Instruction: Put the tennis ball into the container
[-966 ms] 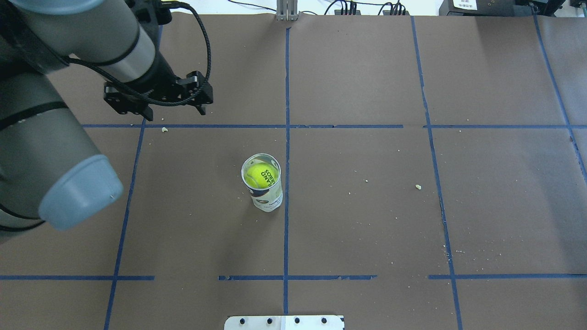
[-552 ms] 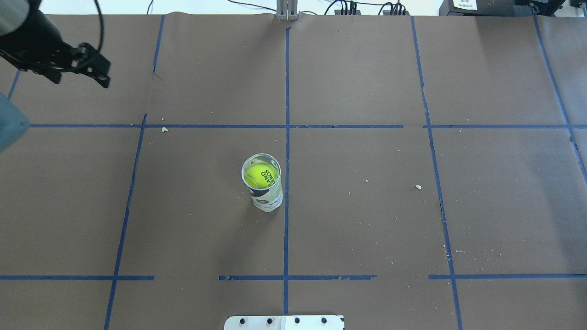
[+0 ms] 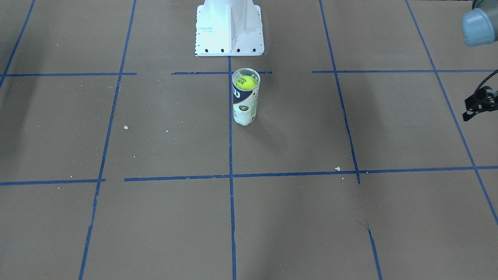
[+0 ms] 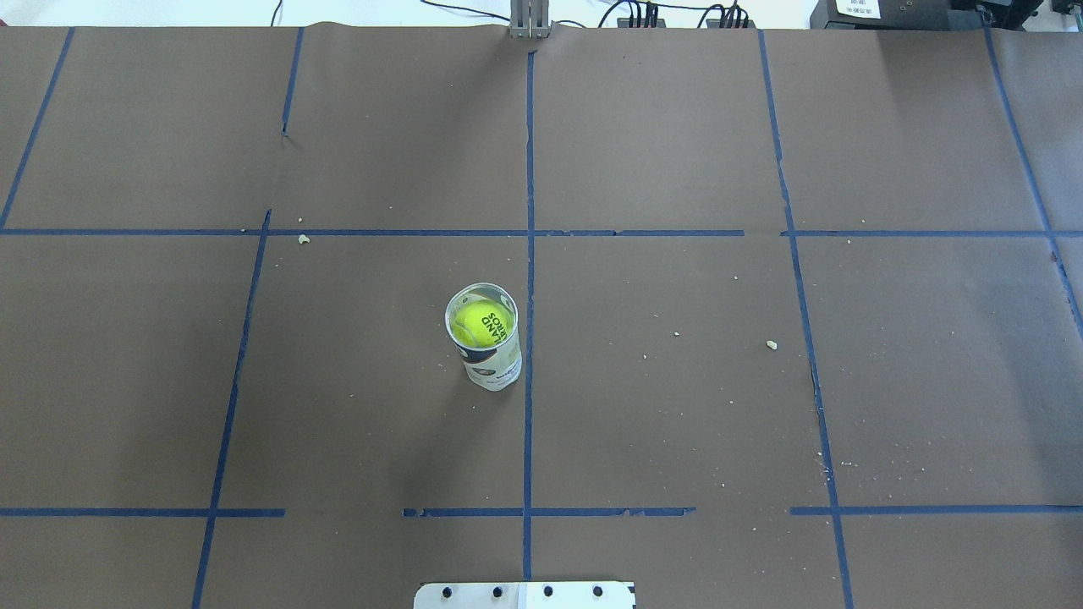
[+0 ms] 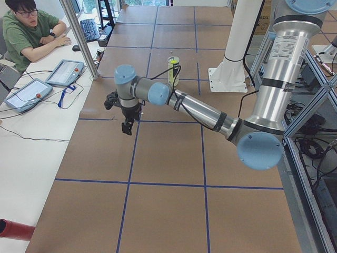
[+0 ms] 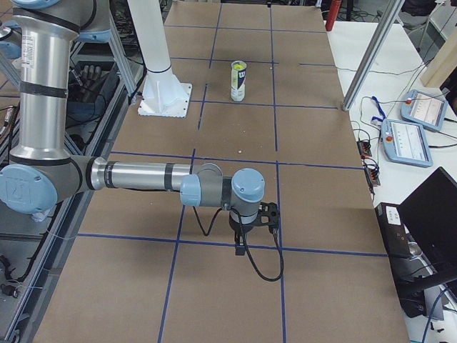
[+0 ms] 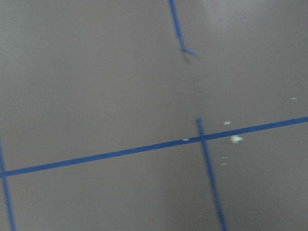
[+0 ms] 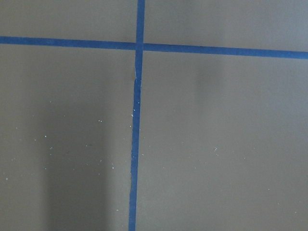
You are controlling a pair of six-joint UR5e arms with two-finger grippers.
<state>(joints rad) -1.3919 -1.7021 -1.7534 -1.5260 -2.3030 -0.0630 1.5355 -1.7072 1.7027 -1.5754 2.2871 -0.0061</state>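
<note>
Sitting in upright container [image 4: 495, 369]: tennis ball [image 4: 484, 324] (lettering up) | left fingers [image 5: 127, 128]: grip unreadable | right fingers [image 6: 240, 247]: grip unreadable

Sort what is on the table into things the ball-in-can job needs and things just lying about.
Job things: tennis ball, already inside; container, standing upright.
Just lying about: white robot base; crumbs; blue tape grid.

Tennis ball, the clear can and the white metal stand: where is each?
tennis ball [image 4: 483, 325]: overhead exterior view, its lettered top.
container [image 3: 244, 107]: exterior front-facing view, its labelled side wall.
white robot base [image 3: 229, 27]: exterior front-facing view, its sloped front face.
</note>
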